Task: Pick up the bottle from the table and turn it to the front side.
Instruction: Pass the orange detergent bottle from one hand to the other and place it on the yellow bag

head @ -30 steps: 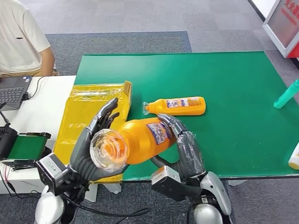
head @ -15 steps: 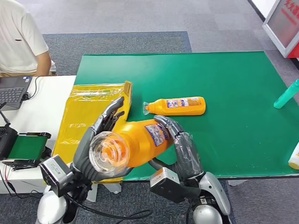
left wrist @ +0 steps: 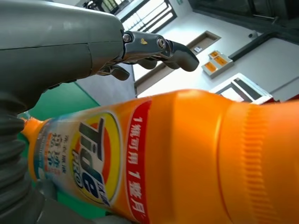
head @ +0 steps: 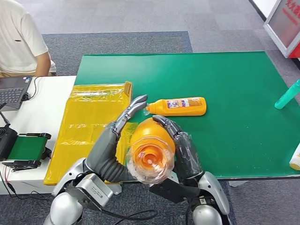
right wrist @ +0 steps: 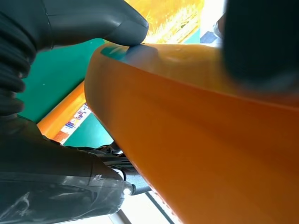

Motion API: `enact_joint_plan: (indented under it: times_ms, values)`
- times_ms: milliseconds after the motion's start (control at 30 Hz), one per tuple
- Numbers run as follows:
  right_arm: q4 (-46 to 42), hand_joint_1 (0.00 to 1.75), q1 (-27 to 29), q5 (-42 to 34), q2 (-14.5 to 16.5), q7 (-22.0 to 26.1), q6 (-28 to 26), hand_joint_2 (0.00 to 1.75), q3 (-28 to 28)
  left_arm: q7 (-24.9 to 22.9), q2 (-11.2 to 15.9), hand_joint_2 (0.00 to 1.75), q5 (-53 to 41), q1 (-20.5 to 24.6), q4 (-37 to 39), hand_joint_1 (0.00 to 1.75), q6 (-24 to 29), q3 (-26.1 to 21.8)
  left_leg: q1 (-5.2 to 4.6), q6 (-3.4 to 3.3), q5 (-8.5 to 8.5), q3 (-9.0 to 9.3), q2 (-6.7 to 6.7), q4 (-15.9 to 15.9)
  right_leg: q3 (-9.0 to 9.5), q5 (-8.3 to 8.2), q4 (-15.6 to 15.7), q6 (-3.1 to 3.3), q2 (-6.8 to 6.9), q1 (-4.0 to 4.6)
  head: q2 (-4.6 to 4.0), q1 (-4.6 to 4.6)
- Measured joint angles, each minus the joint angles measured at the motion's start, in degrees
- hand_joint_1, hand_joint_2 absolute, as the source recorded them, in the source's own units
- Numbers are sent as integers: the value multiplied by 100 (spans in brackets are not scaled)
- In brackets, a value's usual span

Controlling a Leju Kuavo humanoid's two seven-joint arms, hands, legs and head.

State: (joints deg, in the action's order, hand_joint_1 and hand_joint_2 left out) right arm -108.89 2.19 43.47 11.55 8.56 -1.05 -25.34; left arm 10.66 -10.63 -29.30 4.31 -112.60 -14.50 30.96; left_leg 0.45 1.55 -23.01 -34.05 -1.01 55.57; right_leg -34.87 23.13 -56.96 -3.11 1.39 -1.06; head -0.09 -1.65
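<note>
bottle (head: 151,145) lifted off table (head: 240,93), cap end facing camera, prob mid-turn; right hand (head: 182,147) wrapped round it, left hand (head: 118,136) fingers straight alongside, steadying not gripping; 2nd bottle (head: 176,106) lying behind

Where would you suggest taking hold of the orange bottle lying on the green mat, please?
Probably around the broad middle of the orange bottle, coming down from above. It lies flat on its side on the green mat, cap pointing to the robot's left, with open mat on its far side for fingers to close across.
</note>
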Motion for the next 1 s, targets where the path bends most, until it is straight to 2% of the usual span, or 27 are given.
enact_joint_plan:
  times_ms: [633, 833, 867, 967, 1000]
  values:
    - [18, 175, -16, 2, -10, -10, 0, 175, -58, 17, 28, 175, -120, 66, 6, 0, 38, 156, 0, 0, 0, 0, 0, 0, 0, 0, 0, 0, 0, 0, -1, -1]
    - [33, 175, -22, -15, -13, -33, -16, 175, -69, 50, 56, 175, -410, 87, 10, 0, 43, 233, 0, 0, 0, 0, 0, 0, 0, 0, 0, 0, 0, 0, -2, -1]
    - [33, 175, -22, -26, -17, -34, -21, 175, -69, 52, 64, 175, -475, 99, 10, 6, 45, 253, 0, 0, 0, 0, 0, 0, 0, 0, 0, 0, 0, 0, -1, -1]
    - [33, 175, -24, -56, -32, -34, -38, 175, -63, 51, 76, 175, -591, 130, 10, 137, 45, 283, 0, 0, 0, 0, 0, 0, 1, 0, 0, 0, 0, 0, -1, 0]
    - [33, 175, -24, -60, -34, -34, -45, 175, -61, 48, 77, 175, -602, 133, 10, 175, 42, 287, 0, 0, 0, 0, 0, 0, 1, 0, 0, 0, 0, 0, -1, 0]
